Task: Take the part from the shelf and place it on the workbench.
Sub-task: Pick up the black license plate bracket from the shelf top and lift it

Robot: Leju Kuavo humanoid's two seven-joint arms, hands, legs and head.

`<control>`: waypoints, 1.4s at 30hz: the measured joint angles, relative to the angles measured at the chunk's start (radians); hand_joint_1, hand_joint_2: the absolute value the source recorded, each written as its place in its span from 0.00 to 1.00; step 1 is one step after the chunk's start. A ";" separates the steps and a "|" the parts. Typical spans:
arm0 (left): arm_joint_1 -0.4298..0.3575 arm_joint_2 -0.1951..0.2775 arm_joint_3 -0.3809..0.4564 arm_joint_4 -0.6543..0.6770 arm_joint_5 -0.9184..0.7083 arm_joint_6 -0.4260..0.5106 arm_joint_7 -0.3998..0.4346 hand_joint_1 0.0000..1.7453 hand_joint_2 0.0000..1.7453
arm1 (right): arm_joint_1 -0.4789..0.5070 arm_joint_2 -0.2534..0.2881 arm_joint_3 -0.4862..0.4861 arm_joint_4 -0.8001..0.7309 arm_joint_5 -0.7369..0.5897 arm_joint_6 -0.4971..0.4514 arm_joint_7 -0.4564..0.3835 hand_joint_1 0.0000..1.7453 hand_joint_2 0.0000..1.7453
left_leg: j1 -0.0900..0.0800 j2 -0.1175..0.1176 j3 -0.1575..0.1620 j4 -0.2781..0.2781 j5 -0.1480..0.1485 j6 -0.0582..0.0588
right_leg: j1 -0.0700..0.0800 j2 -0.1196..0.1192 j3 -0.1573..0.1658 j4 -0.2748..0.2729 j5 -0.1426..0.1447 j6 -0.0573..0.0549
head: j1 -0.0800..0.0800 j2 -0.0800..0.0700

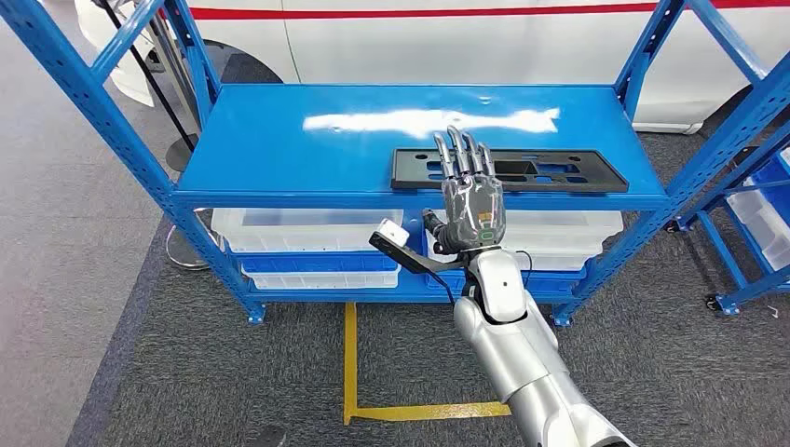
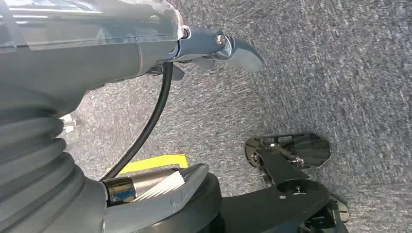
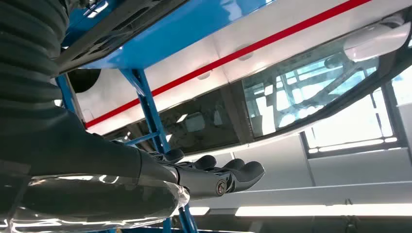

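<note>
Shelving [image 1: 279, 140] in blue steel takes up most of what we see from the head: a broad glossy upper deck on perforated uprights, standing on grey carpet [image 1: 112, 354] before a white vehicle with a red stripe [image 1: 419, 11]. Under that deck we see clear plastic bins [image 1: 307, 228] on a lower level, and on the floor a yellow tape line [image 1: 350, 358] runs out from the rack's foot.

From the right wrist we look upward instead, past the deck's blue edge, and get the vehicle's dark window [image 3: 301, 97] with reflections, which the head does not, and also the red stripe running along its white body.

The left wrist camera looks down at the carpet, with a scrap of yellow tape in the frame. There we see the left hand [image 2: 228, 48] hanging clear of everything; its fingers hold nothing, though we cannot tell how far they are curled.

The part [image 1: 550, 169] lies flat on the upper deck, toward its front right: a long black rectangular plate with several cut-out openings.

Our right hand [image 1: 470, 200] is raised at the deck's front edge, fingers straight, spread and empty, their tips over the part's left end; we cannot tell whether they touch it.
</note>
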State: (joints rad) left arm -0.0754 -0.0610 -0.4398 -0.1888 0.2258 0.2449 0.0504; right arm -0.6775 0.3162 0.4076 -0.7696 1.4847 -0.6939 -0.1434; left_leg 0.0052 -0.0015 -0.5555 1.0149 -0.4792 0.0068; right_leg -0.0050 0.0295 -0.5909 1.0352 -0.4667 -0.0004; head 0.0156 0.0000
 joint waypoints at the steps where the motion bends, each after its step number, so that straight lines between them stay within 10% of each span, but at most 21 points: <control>1: 0.000 0.000 0.000 0.000 -0.001 0.000 0.000 0.00 1.00 | 0.001 0.000 0.001 -0.003 0.001 0.000 0.000 0.00 1.00 | 0.000 0.000 0.000 0.000 0.000 0.000 | 0.000 0.000 0.000 0.000 0.000 0.000 | 0.000 0.000; 19: -0.006 0.000 -0.008 0.000 -0.012 -0.010 0.002 0.00 1.00 | -0.001 -0.010 0.036 -0.009 0.055 0.000 0.070 0.00 1.00 | 0.000 0.000 0.000 0.000 0.000 0.000 | 0.000 0.000 0.000 0.000 0.000 0.000 | 0.000 0.000; 23: -0.018 0.000 -0.014 0.000 -0.026 -0.024 0.003 0.00 0.00 | -0.067 -0.043 0.126 0.118 0.067 0.016 0.193 0.00 1.00 | 0.000 0.000 0.000 0.000 0.000 0.000 | 0.000 -0.001 0.000 0.000 0.000 0.000 | 0.000 0.000; 33: -0.008 0.002 -0.016 0.004 -0.025 -0.030 0.028 0.00 0.00 | -0.141 -0.141 0.159 0.370 -0.051 0.254 0.213 0.00 1.00 | 0.000 -0.003 -0.001 0.001 0.000 0.000 | -0.001 -0.002 0.000 0.000 0.000 0.000 | 0.000 0.000; 42: 0.000 0.003 -0.026 0.006 -0.031 -0.017 0.032 0.00 0.00 | -0.148 -0.186 0.146 0.432 -0.094 0.282 0.223 0.00 1.00 | 0.000 -0.003 -0.002 0.001 0.000 0.000 | -0.001 -0.002 -0.001 0.000 0.000 0.000 | 0.000 0.000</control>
State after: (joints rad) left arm -0.0750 -0.0584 -0.4654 -0.1824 0.1953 0.2275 0.0826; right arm -0.8258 0.1299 0.5538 -0.3379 1.3904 -0.4114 0.0797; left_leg 0.0050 -0.0041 -0.5571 1.0157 -0.4789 0.0068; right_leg -0.0061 0.0271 -0.5918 1.0348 -0.4666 -0.0002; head 0.0156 0.0000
